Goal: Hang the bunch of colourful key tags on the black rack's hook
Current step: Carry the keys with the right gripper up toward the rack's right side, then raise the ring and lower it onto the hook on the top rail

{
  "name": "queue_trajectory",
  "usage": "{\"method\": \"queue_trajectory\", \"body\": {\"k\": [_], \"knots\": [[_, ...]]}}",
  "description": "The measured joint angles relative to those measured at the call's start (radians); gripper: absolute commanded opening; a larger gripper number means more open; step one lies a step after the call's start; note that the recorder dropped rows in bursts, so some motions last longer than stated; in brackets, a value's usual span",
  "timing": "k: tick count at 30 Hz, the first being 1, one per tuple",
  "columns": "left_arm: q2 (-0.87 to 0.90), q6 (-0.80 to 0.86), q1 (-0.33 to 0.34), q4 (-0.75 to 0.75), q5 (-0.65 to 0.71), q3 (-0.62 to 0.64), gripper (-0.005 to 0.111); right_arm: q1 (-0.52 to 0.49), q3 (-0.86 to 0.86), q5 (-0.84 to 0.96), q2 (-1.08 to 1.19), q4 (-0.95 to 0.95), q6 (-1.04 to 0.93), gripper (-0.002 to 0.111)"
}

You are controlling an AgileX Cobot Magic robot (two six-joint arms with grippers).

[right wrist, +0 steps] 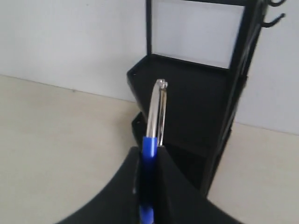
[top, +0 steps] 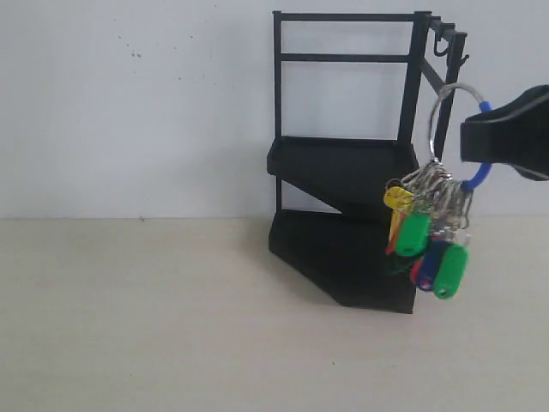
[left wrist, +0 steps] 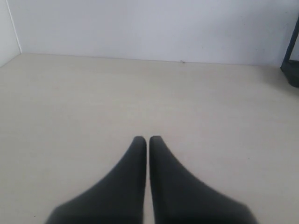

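The colourful key tag bunch (top: 427,232) hangs in the air in front of the black rack (top: 343,172), its yellow, green, red and blue tags dangling below the blue-and-silver loop (top: 455,129). My right gripper (top: 467,142) is shut on the loop's blue part (right wrist: 148,154), just right of the rack's front corner post. The hook (top: 463,58) at the top of that post sits above the loop and has nothing on it; it also shows in the right wrist view, hook (right wrist: 273,21). My left gripper (left wrist: 148,139) is shut on nothing, over bare table.
The rack (right wrist: 196,93) stands on a pale table (top: 154,318) against a white wall (top: 129,103). More curled hooks (top: 442,39) line the rack's top side bar. A corner of the rack (left wrist: 292,70) shows at the edge of the left wrist view.
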Motion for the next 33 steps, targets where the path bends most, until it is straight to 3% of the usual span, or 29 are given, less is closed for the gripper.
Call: {"method": "queue_trajectory", "body": {"k": [8, 12, 24, 33], "knots": [[0.000, 0.000, 0.000, 0.000, 0.000, 0.000, 0.004, -0.274, 0.000, 0.001, 0.012, -0.023, -0.028, 0.000], [0.000, 0.000, 0.000, 0.000, 0.000, 0.000, 0.004, -0.348, -0.020, -0.020, 0.073, -0.024, -0.074, 0.000], [0.000, 0.000, 0.000, 0.000, 0.000, 0.000, 0.004, -0.363, -0.570, -0.009, 0.636, -0.024, -0.208, 0.000], [0.000, 0.000, 0.000, 0.000, 0.000, 0.000, 0.004, -0.297, -0.658, 0.082, 0.673, -0.026, -0.383, 0.000]]}}
